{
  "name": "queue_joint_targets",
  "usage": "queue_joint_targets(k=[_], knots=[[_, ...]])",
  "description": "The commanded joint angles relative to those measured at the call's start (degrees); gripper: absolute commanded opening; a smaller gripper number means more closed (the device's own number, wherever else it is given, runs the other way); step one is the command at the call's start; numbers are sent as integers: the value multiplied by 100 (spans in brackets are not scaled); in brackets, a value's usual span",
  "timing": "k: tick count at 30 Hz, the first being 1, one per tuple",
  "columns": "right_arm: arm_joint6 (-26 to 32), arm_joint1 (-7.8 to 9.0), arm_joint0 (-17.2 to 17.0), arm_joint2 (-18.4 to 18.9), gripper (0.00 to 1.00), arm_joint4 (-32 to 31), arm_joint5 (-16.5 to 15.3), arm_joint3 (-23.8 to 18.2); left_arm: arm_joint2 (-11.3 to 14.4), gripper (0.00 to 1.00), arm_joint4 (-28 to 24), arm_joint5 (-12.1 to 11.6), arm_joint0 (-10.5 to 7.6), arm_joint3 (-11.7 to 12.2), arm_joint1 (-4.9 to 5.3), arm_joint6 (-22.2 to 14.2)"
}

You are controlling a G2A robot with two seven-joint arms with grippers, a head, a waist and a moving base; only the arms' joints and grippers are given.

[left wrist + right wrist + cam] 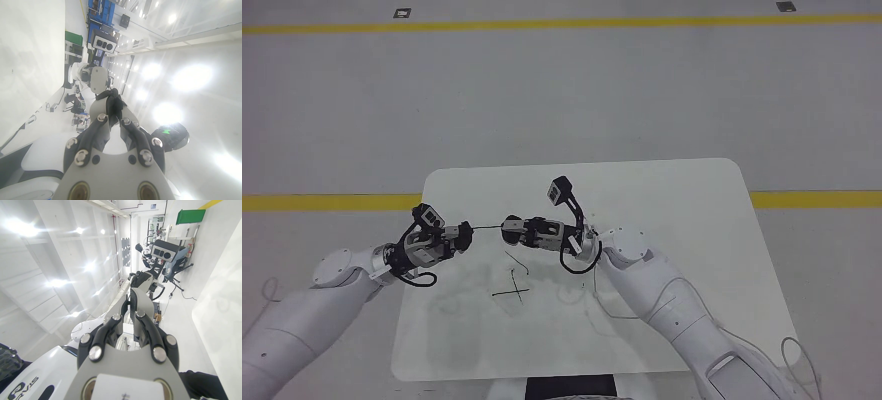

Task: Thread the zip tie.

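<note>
Grey floor with yellow lines running across it; white table with rounded corners.

Both grippers are raised over the left part of the table, wrists turned toward each other. Left gripper and right gripper are near one another but apart.

A thin black zip tie bridges the gap between them. It is held in the air above the table, running roughly level from one gripper to the other.

Left wrist view: left gripper has its jaws pressed together on the black zip tie. The dark shapes between the pale fingers are the gripper's own pads; the strap can't be made out there. The right gripper sits just beyond, facing it.

Right wrist view: right gripper has its jaws drawn together at the tips, dark pad inward. The tie itself is too thin to make out between them. In the top view its other end reaches into these jaws, so they read as pinching it.

Whether the tail has entered the head: cannot tell, as the joint is too small to see.

Loose on the table below and toward the robot: two crossed black ties and one more black tie just beyond them. None touch the grippers.

A green bin stands in the room behind.
</note>
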Motion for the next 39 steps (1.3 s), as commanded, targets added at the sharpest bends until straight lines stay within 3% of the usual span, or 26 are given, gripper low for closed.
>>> queue_joint_targets(k=[1,2,3,4,5,6,16,25,28,34,35,36,39], knots=[[-15,4,-5,0,0,-18,6,-11,0,0,0,0,0,0,0,0],[-21,5,-6,-2,0,-26,11,-17,0,0,0,0,0,0,0,0],[-26,6,-9,-3,0,-29,15,-22,3,11,2,34,7,-48,-12,101],[-29,7,-11,-5,0,-29,18,-26,-3,40,17,57,15,-94,-23,149],[-35,8,-13,-7,0,-28,22,-30,-19,62,78,80,24,-123,-29,136],[-39,8,-15,-9,0,-23,23,-33,-36,100,86,84,37,-143,-35,125],[-70,-41,35,-166,0,45,57,27,-178,100,365,183,138,-255,-97,-44],[-108,-45,54,-172,0,15,42,50,-186,100,382,168,139,-267,-102,-6],[-180,-41,-34,-187,0,25,89,-95,-194,100,490,206,156,-379,-133,139],[-38,-37,-70,-201,0,119,100,-177,-236,100,585,223,168,-364,-191,105],[-26,-36,-54,-206,0,93,99,-164,-244,96,602,220,165,-347,-205,98],[-31,-36,-44,-216,0,56,97,-161,-251,78,609,220,163,-333,-216,92],[-43,-34,-15,-253,0,-78,110,-145,-280,46,642,195,160,-288,-249,92]])
